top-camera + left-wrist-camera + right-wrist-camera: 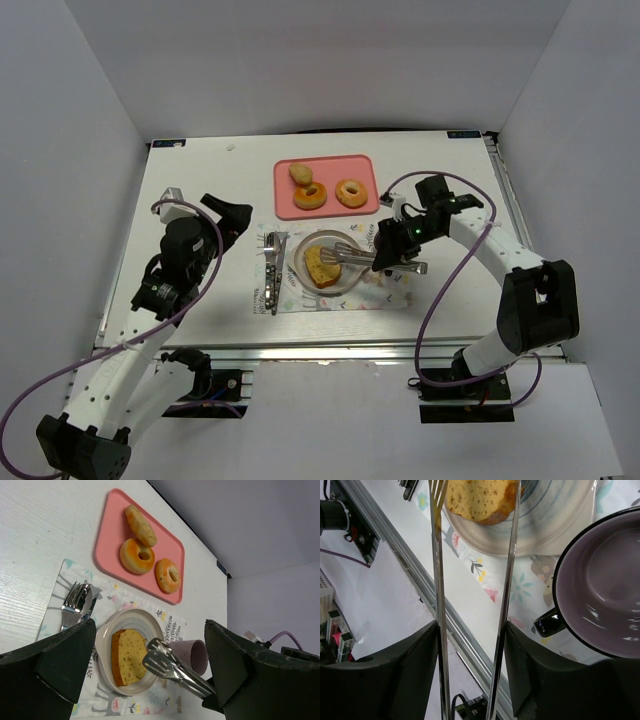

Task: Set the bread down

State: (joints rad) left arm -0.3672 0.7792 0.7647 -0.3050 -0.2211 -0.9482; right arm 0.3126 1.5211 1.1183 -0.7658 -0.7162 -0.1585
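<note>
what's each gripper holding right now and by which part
The right gripper holds the metal tongs partway along, one arm against each finger. The left gripper is open, holding nothing.

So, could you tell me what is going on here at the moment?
The right tool holds a pair of tongs, their tips spread over the plate, where one piece of bread lies. Two ring-shaped pieces and a roll sit on the pink tray beyond it. The left tool hangs open with nothing in it, to the left of the plate.
</note>
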